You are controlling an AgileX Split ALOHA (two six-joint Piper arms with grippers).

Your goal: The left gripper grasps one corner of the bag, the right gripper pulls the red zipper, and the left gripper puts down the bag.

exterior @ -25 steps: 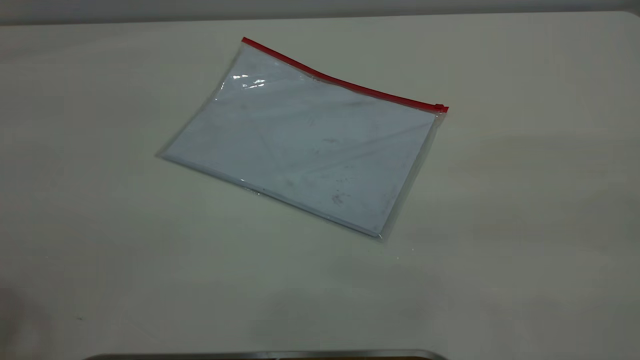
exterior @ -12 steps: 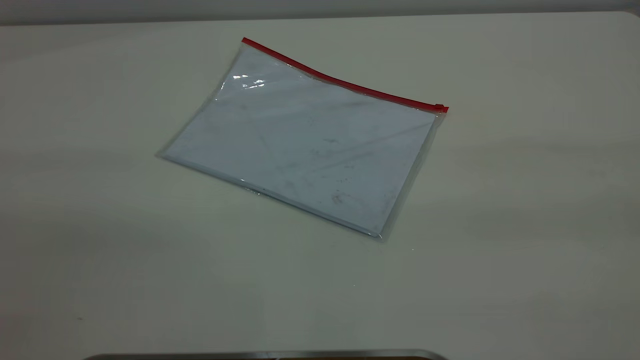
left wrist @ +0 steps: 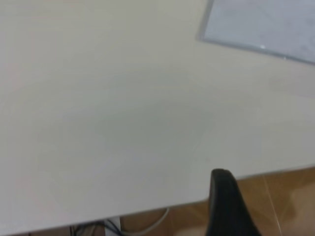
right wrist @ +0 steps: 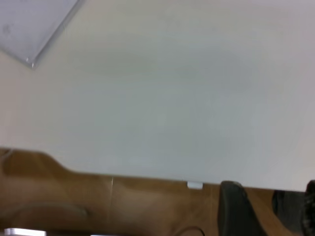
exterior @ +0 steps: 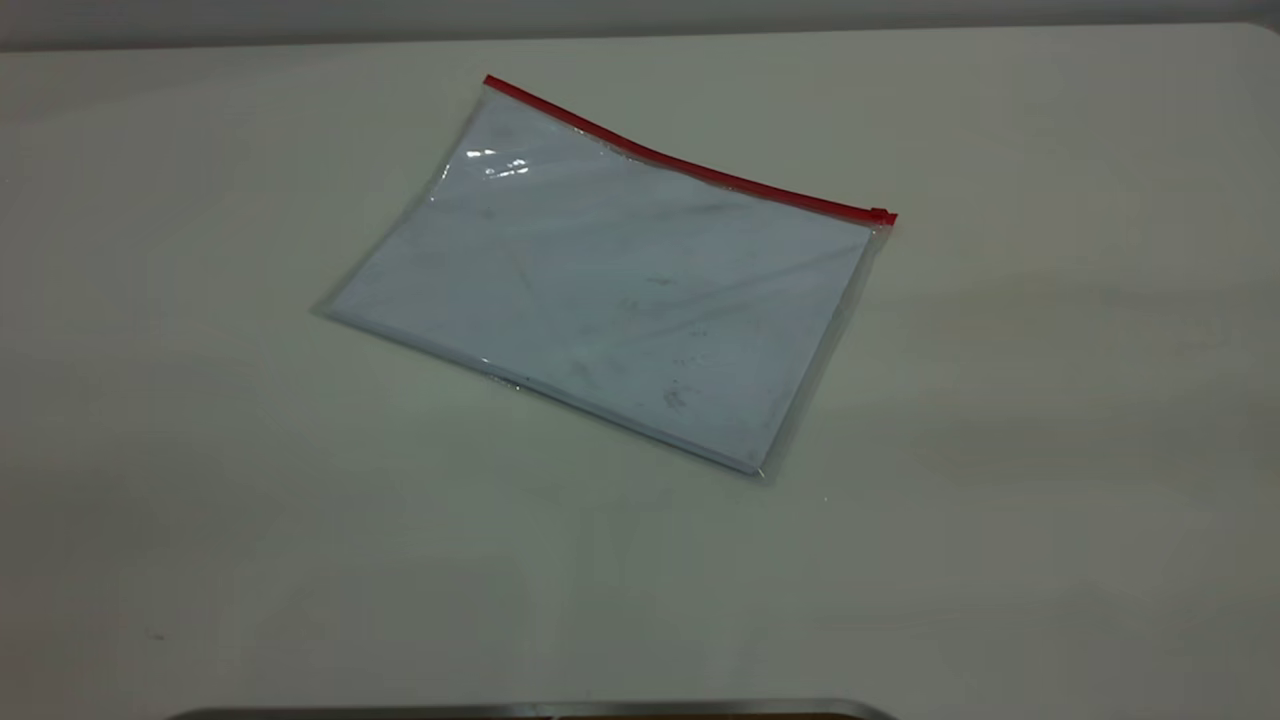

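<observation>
- The left gripper (left wrist: 227, 206) shows only in its own wrist view, as one dark finger over the desk's (exterior: 1000, 450) near edge, with wooden floor beyond; it hangs well apart from the bag (exterior: 610, 290). Only one finger is visible, but the jaws stand open.
- The right gripper (right wrist: 268, 209) also hangs past the desk edge, over the floor; two dark fingers show with a clear gap between them, so the jaws are apart. Only one bag corner shows in its view, well away.
- Neither arm appears in the exterior view.
- The bag lies flat on the desk, askew, with the red zipper (exterior: 680, 150) along its far long edge and the small slider tab (exterior: 882, 215) at that edge's right end.
- Compared with the earlier frames, bag and zipper lie exactly as before.
</observation>
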